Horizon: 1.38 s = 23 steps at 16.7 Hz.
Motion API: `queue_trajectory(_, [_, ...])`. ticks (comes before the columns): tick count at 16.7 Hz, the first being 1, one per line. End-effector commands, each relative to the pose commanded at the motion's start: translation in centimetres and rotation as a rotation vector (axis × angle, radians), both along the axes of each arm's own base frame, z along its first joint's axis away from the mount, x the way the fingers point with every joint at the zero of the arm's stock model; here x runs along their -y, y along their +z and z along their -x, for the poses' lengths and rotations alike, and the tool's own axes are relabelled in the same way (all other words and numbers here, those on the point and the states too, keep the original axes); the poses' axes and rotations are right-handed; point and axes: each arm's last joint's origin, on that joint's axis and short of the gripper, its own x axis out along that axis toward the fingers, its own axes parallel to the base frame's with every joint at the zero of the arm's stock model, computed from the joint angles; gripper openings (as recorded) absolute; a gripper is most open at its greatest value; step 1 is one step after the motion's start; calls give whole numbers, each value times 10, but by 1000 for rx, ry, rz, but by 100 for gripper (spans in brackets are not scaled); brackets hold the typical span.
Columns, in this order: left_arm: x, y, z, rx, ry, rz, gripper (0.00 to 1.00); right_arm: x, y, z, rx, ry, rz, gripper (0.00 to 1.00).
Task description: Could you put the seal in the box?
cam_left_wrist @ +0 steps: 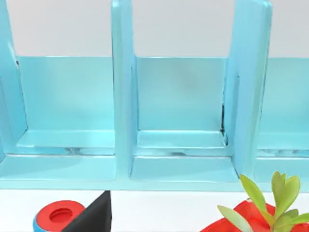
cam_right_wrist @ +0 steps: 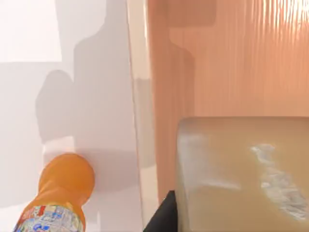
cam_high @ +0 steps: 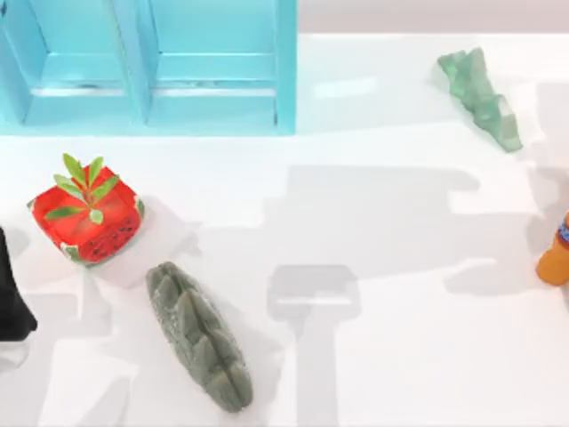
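The seal (cam_right_wrist: 241, 174), a tan-brown block with faint white marks on one face, sat close up in the right wrist view, with a dark finger (cam_right_wrist: 161, 217) of the right hand against its near edge; it looked carried, though whether the hand was truly pinching it I could not tell. Behind it ran an orange-tan ribbed surface (cam_right_wrist: 227, 58), perhaps the box, with the white counter (cam_right_wrist: 29, 29) and an orange bottle (cam_right_wrist: 65, 181) beside it. From above, that bottle (cam_high: 556, 253) stood at the counter's right edge, well apart from the blue cabinet (cam_high: 147, 67) at the far left. The left arm (cam_high: 13, 298) was parked at the left edge, near the red cube planter (cam_high: 87, 216). I judged this the carrying step; the next move called for centring the seal over the box before letting go.
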Motion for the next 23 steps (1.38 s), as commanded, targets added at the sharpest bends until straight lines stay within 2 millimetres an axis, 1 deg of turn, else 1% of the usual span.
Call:
queue_trajectory(1, [0,0,0,0,0,0,100,28,1,10,-17,7,-1,0])
queue_trajectory(2, [0,0,0,0,0,0,100,51,2,22,-33,14,-8,0])
queue_trajectory(3, [0,0,0,0,0,0,100,69,3,34,-48,21,-19,0])
queue_trajectory(5, [0,0,0,0,0,0,100,93,5,54,-68,35,-45,0])
queue_trajectory(6, [0,0,0,0,0,0,100,99,5,62,-74,42,-57,0])
queue_trajectory(8, [0,0,0,0,0,0,100,104,6,70,-80,53,-70,0])
queue_trajectory(12, [0,0,0,0,0,0,100,104,5,68,-82,55,-69,0])
queue_trajectory(14, [0,0,0,0,0,0,100,103,0,68,-81,61,-70,0])
queue_trajectory(16, [0,0,0,0,0,0,100,103,-13,67,-77,61,-69,0])
queue_trajectory(20, [0,0,0,0,0,0,100,104,-51,69,-79,56,-71,0])
queue_trajectory(21, [0,0,0,0,0,0,100,104,-56,70,-80,55,-71,0])
queue_trajectory(23, [0,0,0,0,0,0,100,104,-59,70,-81,54,-71,0])
